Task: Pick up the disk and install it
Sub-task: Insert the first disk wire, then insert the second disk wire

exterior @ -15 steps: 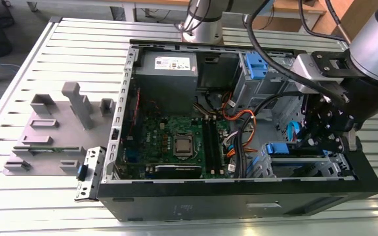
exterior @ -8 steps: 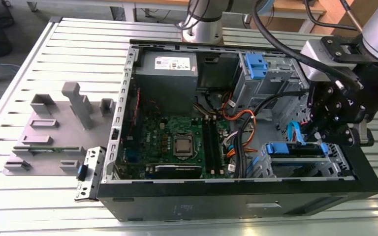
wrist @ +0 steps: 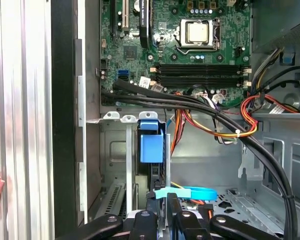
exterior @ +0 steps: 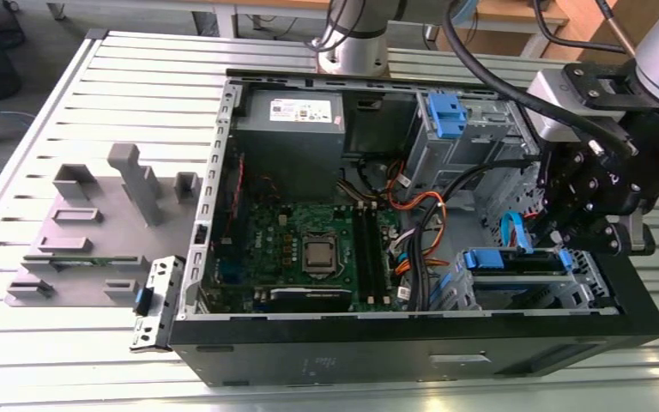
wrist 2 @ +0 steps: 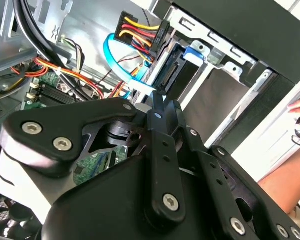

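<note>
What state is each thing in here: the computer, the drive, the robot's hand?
Computer case: lying on its side, side panel off, insides exposed.
Disk: seated in the lower drive cage, blue rail outward.
Hand: poised just above the disk.
Processor socket: uncovered, no cooler fitted.

The computer case (exterior: 421,365) is black outside and bare grey metal within. Its motherboard (exterior: 306,249) is dark green, with a silver processor square (wrist: 197,32) and black memory slots (wrist: 200,72). Wire bundles (wrist: 210,125) run orange, red, yellow and black, and one flat cable (wrist 2: 115,65) is light blue. The disk (exterior: 518,262) shows blue plastic on its carrier, bright blue in the first wrist view (wrist: 151,145). Another blue bracket (exterior: 446,116) sits in the grey upper cage. The gripper (exterior: 590,232) is matt black with silver screws. The table (exterior: 112,112) is pale grey, ribbed in parallel slats; the fixture (exterior: 100,223) on it is plain grey.
</note>
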